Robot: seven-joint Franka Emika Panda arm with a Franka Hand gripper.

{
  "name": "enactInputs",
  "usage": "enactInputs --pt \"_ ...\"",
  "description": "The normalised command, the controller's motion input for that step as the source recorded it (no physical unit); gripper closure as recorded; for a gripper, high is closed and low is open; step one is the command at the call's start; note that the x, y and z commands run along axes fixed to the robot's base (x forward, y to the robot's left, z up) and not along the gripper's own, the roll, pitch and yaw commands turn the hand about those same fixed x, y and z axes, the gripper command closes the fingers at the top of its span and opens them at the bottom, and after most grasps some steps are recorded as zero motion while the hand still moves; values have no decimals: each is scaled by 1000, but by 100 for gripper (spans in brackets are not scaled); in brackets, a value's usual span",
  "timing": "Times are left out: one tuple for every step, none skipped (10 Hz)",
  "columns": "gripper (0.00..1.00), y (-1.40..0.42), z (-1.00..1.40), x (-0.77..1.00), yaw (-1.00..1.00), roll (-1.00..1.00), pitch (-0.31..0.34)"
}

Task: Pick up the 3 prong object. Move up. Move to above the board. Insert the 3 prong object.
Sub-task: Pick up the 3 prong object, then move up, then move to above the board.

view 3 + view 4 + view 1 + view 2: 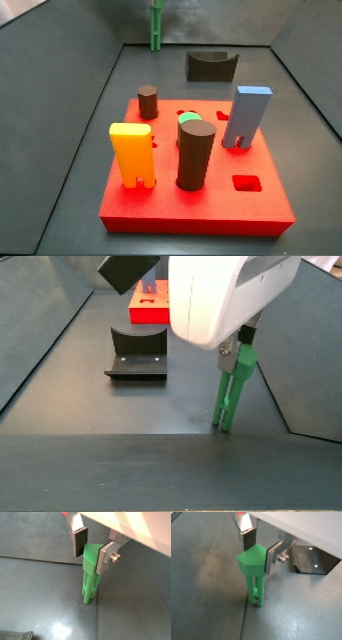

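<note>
The 3 prong object (89, 582) is a tall slim green block standing upright with its prongs on the dark floor, close to a wall seam. It shows in both wrist views (252, 587) and in both side views (155, 30) (230, 386). My gripper (91, 558) (261, 558) is at its top end, one pad on each side, and looks shut on it. In a side view the gripper (237, 348) hangs under the white hand. The board (201, 215) is a red slab with cut-out holes; it also shows far back in a side view (150, 296).
The fixture (311, 559) (138, 351) (209, 65) stands between the green block and the board. On the board stand an orange-yellow block (132, 152), a light-blue block (249, 115), two dark cylinders (195, 155) and a small green round piece (190, 117). Grey walls enclose the floor.
</note>
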Motion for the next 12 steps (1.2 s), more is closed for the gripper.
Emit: enactInputs --pt "100 0 0 0 0 0 0" --pt "100 0 0 0 0 0 0" --pt "100 0 833 0 0 0 0" --pt "100 19 819 -68 0 3 18" --pt "100 7 701 -82 -5 5 19" --pt "100 10 483 -49 -12 10 23" --pt "100 11 296 -28 -15 10 37" --pt "100 14 172 -17 -16 9 48" --pt "100 233 1000 352 60 125 -241" --pt "100 230 1000 348 60 122 -234" --pt "100 201 1000 299 45 75 -131" --pt "100 183 1000 272 32 44 -63"
